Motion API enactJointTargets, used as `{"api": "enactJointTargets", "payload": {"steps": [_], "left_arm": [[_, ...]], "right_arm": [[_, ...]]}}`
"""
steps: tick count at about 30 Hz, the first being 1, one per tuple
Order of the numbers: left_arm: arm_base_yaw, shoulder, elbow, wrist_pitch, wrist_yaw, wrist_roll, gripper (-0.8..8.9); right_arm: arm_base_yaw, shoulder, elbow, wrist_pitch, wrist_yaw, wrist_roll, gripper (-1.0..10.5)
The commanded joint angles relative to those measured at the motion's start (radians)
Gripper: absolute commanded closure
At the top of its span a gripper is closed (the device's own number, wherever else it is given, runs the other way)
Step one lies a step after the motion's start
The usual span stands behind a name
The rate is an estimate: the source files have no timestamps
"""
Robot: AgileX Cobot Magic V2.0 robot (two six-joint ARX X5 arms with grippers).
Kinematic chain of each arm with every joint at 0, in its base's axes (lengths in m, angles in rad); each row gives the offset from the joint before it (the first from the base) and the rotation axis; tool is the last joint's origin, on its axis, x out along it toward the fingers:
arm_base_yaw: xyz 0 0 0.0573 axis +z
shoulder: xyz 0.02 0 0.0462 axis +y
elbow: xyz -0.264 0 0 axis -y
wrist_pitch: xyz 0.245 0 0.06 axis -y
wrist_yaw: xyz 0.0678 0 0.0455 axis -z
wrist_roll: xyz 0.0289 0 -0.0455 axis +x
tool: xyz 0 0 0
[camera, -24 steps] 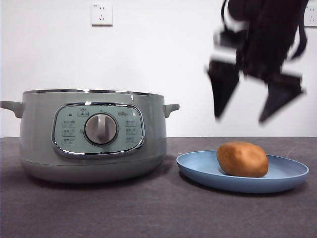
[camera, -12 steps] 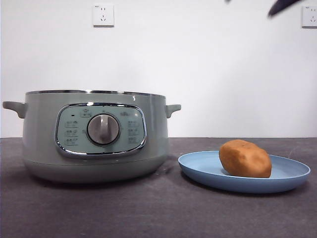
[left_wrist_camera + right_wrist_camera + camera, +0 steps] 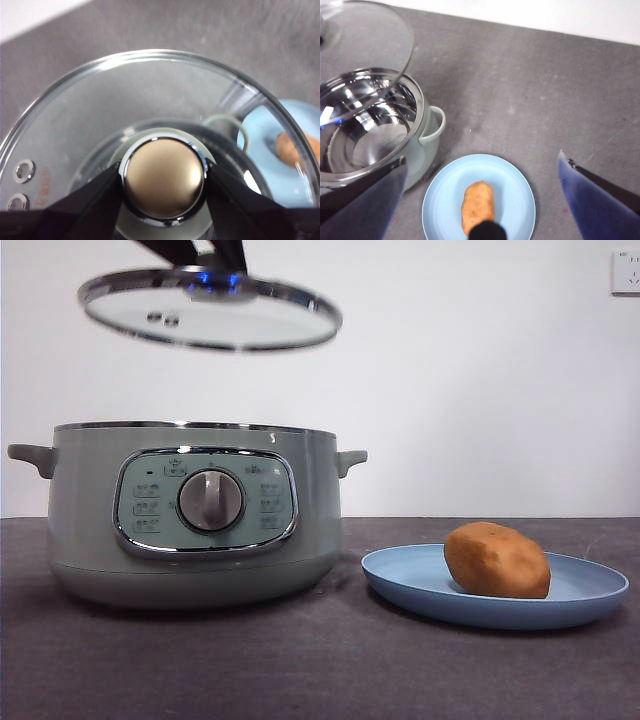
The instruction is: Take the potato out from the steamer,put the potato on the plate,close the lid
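1. Right now my left gripper (image 3: 162, 182) is clenched on the knob of the lid (image 3: 210, 312), one black jaw on each side of the knob.
2. The knob is the only sane hold: round and smooth with a chrome collar, so I judge it could twist or slip between the jaws if I swing fast.
3. The lid is glass with a chrome rim, stiff, probably fairly heavy for a pinch grip, and fragile. I want a soft landing, no drop.
4. It hangs well above the steamer (image 3: 190, 515), roughly over the opening but sitting slightly tilted, its edge lower on the plate side in the front view.
5. It's round, so no long axis; dome and knob face up, two small vent holes near one edge.
6. It needs levelling and centring on the chrome rim before I lower it.
7. The steamer is open, and its steel bowl looks empty in the right wrist view.
8. The potato (image 3: 497, 560) lies on the plate (image 3: 590, 595) beside the steamer, long axis along the table, matte skin, firm.
9. The right gripper (image 3: 482, 200) hovers high over the plate, jaws spread wide, holding nothing.
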Motion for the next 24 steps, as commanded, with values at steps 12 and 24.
{"api": "enactJointTargets", "payload": {"steps": [12,24], "left_arm": [[0.000,-0.040,-0.235,0.175,0.043,-0.028,8.22],[0.008,-0.040,-0.374,0.172,0.031,-0.035,8.22]], "right_arm": [[-0.001,0.001,0.002,0.005,0.005,0.018,4.5],[-0.001,0.001,0.002,0.010,0.005,0.022,4.5]]}}
